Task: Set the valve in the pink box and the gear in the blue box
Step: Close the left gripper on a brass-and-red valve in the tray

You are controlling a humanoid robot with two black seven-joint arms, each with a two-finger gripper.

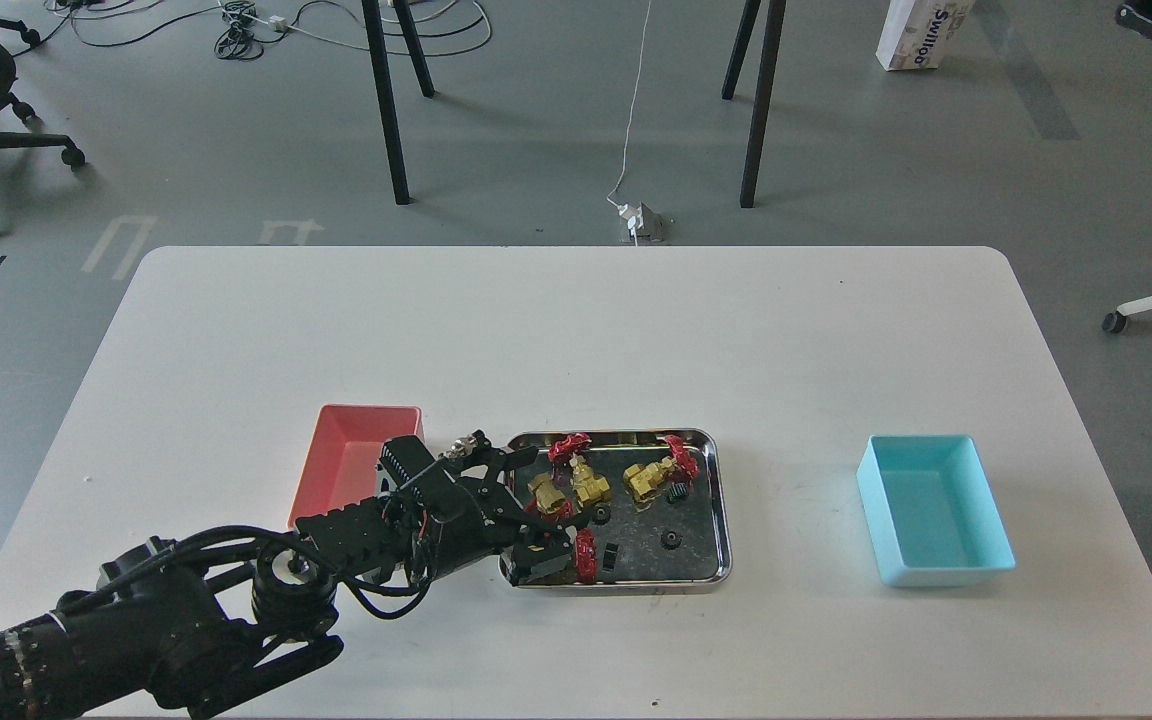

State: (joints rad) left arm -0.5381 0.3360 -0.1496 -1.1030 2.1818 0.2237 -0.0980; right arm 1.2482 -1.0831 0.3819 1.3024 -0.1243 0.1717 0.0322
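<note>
The shiny steel tray [723,520] holds several brass valves with red handwheels and several tiny black gears. My left gripper [534,505] is low over the tray's left end, open, with its fingers spread on either side of one valve [542,493]. It partly hides another valve [581,556] at the tray's front left. Two more valves [586,482] [654,477] lie further back. Gears lie at the middle [671,540] and back right [678,492] of the tray. The pink box [351,450] stands left of the tray, the blue box [936,510] far right. Both boxes hold nothing. My right gripper is out of view.
My left arm [236,600] crosses the table's front left corner and overlaps the pink box's near end. Bare white tabletop [796,480] lies between the tray and the blue box. Table legs and cables are on the floor behind.
</note>
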